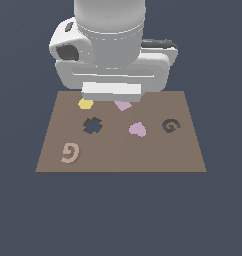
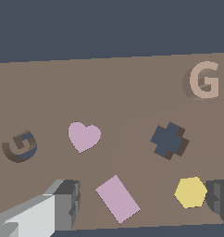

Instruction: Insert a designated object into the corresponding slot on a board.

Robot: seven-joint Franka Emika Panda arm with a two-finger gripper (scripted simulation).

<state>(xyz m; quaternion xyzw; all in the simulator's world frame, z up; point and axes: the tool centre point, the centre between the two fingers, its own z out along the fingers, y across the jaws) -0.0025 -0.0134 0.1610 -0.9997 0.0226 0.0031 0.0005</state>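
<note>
board: flat brown panel, everything below placed relative to it
tan letter G: lies flat on board, near the front corner on the exterior view's left; nothing touching it; also seen in wrist view
G-shaped slot: dark cut-out with brown curl inside, toward the board's edge on the exterior view's right, well apart from the tan letter G; empty
cross cut-out: dark blue, mid-board, between letter G and slot, nearer the letter G side
pink heart: mid-board, between cross cut-out and slot
yellow hexagon: at the board's far edge, partly under the arm
pink rectangle: far edge too, beside the hexagon
fingers: apart, holding nothing; the pair straddles the pink rectangle and hexagon in wrist view, above the board's far edge
arm: hangs over the board's far edge, well away from the tan letter G
</note>
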